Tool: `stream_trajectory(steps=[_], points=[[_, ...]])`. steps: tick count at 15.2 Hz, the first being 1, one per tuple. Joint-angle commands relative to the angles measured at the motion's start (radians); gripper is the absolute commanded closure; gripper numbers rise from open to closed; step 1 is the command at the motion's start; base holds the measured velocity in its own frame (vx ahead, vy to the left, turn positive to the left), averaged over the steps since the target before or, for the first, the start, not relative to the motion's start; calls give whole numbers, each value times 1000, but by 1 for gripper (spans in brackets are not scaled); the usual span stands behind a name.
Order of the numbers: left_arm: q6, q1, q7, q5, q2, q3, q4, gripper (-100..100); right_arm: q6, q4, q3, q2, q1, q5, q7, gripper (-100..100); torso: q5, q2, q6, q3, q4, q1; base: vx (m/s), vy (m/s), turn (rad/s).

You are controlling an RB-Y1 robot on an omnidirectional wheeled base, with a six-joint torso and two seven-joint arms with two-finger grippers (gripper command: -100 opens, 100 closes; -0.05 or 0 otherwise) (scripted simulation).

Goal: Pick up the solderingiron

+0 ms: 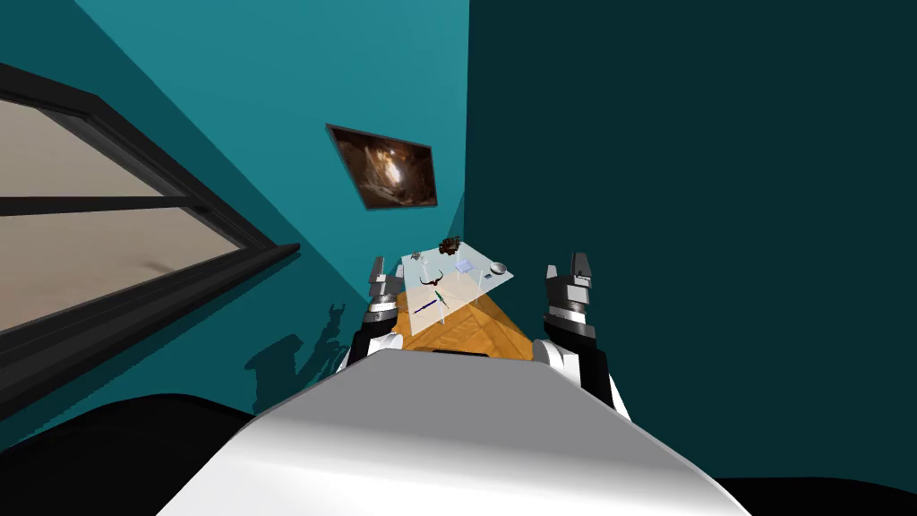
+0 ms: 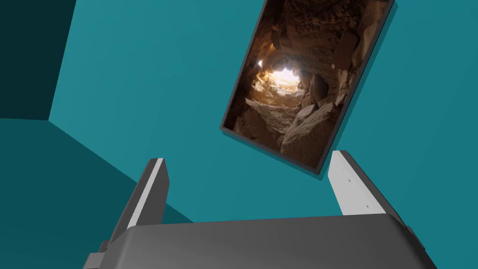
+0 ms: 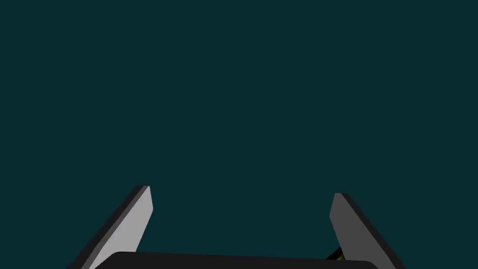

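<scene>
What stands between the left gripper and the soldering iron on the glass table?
Nothing visible. The left gripper is open and raised beside the glass table, and the thin soldering iron lies at the table's near edge. A dark curved thing lies beyond it, not between.

From the head, we are looking steeply down and forward, rolled, onto a glass table (image 1: 479,285) well ahead of us. Along the left gripper (image 2: 247,158) we are sighting upward at a framed picture (image 2: 308,84) (image 1: 383,167), which the head view is sharing from farther off. Along the right gripper (image 3: 240,190) we are facing the dark wall (image 3: 242,93) (image 1: 698,179) flanking that table.
</scene>
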Motion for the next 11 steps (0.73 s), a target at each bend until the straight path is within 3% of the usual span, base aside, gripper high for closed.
stream_trajectory(steps=[1, 4, 11], points=[[18, -7, -8, -5, 35, 2, 17, -100, 0, 0, 0, 0, 0, 0, 0, 0, 0, 0, 0, 0, 0, 0, 11, -16, 2], [61, -25, -27, -17, 79, 5, 60, -100, 0, 0, 0, 0, 0, 0, 0, 0, 0, -2, 0, -1, 0, -3, 39, -56, 11], [151, -63, -67, -41, 133, 13, 151, -100, 0, 0, 0, 0, 0, 0, 0, 0, -1, -4, 0, -2, -1, -6, 45, -74, 11]])
